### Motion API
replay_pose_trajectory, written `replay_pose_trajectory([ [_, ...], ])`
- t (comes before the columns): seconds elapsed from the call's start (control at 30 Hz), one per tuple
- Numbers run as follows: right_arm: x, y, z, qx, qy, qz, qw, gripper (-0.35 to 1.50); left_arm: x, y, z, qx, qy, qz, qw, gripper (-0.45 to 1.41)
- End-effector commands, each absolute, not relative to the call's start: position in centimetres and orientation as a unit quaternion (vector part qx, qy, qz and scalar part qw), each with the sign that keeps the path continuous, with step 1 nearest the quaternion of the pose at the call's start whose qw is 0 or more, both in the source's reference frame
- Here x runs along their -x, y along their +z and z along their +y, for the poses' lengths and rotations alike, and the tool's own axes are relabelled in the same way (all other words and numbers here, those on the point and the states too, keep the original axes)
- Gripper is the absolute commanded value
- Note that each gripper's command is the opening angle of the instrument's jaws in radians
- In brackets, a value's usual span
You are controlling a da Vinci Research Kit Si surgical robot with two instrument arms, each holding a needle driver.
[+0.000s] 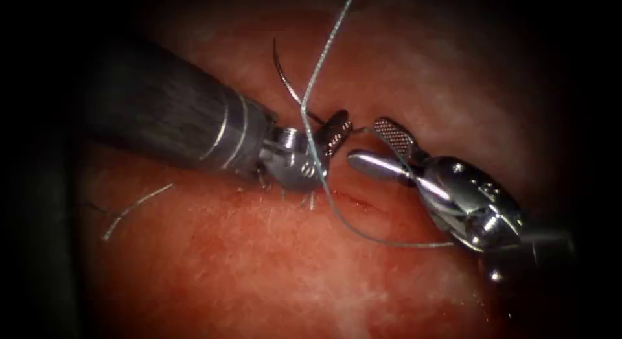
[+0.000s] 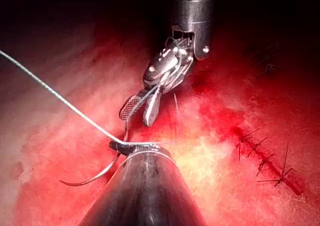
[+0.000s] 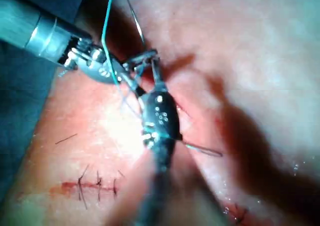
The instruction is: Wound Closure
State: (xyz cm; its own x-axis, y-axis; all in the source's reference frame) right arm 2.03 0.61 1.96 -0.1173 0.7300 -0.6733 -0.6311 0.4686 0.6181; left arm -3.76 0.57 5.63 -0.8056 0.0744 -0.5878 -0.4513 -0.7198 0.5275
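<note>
Your left tool (image 1: pixel 337 128) has its jaws clamped on the needle (image 1: pixel 285 76) near its swaged end, the curve held clear above the tissue (image 1: pixel 259 274). Your right tool (image 1: pixel 379 148) sits just beside it, jaws spread and holding nothing. The thread (image 1: pixel 324 60) runs up out of view and loops over the glistening red surface past the cut (image 1: pixel 353 199); a loose thread end (image 1: pixel 136 209) lies at left.

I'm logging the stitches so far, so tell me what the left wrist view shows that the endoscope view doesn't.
Left wrist view: a row of finished stitches. Endoscope view: a loose cut end of thread on the tissue, left of the tools. Both: the left tool shut on the needle near one end, needle out of the tissue; the right tool open, holding nothing; the thread draped across the left tool.
</note>
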Motion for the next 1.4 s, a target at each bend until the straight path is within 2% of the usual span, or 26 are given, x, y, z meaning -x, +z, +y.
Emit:
replay_pose_trajectory([
  [0.03,-2.08,2.04,0.49,-0.047,0.514,0.542,0.663,0.44,3.80,5.65,0.47,0.276,0.887,0.341,0.148,-0.45],
  [0.13,-2.08,2.07,0.48,-0.044,0.511,0.543,0.665,0.31,3.80,5.59,0.47,0.278,0.886,0.337,0.151,-0.45],
  [0.27,-2.08,2.06,0.48,-0.044,0.508,0.544,0.666,0.02,3.82,5.57,0.45,0.281,0.886,0.337,0.150,-0.45],
  [0.43,-2.08,2.04,0.48,-0.040,0.508,0.548,0.664,-0.18,3.87,5.58,0.42,0.286,0.884,0.339,0.147,-0.45],
  [0.6,-2.08,2.05,0.48,-0.038,0.506,0.548,0.665,-0.23,3.93,5.57,0.39,0.287,0.884,0.338,0.146,-0.45],
  [0.7,-2.08,2.04,0.48,-0.036,0.504,0.549,0.666,-0.35,3.93,5.57,0.39,0.287,0.884,0.338,0.146,-0.45],
  [0.93,-1.99,2.04,0.48,0.005,0.452,0.556,0.698,-0.35,3.92,5.59,0.44,0.293,0.888,0.323,0.149,-0.45],
  [1.0,-1.94,2.04,0.49,0.015,0.437,0.556,0.707,-0.35,3.90,5.60,0.45,0.295,0.896,0.286,0.167,-0.28],
  [1.03,-1.93,2.04,0.49,0.020,0.430,0.555,0.711,-0.35,3.89,5.60,0.46,0.296,0.904,0.253,0.174,-0.03],
  [1.13,-1.90,2.05,0.51,0.031,0.415,0.555,0.720,-0.35,3.84,5.57,0.49,0.290,0.918,0.183,0.196,0.47],
  [1.17,-1.89,2.05,0.51,0.034,0.407,0.556,0.724,-0.35,3.82,5.56,0.51,0.292,0.921,0.165,0.199,0.49],
  [1.2,-1.89,2.06,0.52,0.036,0.394,0.561,0.727,-0.35,3.79,5.54,0.52,0.296,0.920,0.154,0.204,0.42],
  [1.27,-1.88,2.06,0.55,0.033,0.364,0.558,0.745,-0.35,3.72,5.49,0.55,0.332,0.911,0.126,0.210,0.47],
  [1.4,-1.87,2.07,0.59,0.028,0.294,0.542,0.787,-0.35,3.55,5.28,0.58,0.442,0.872,0.042,0.204,0.42],
])
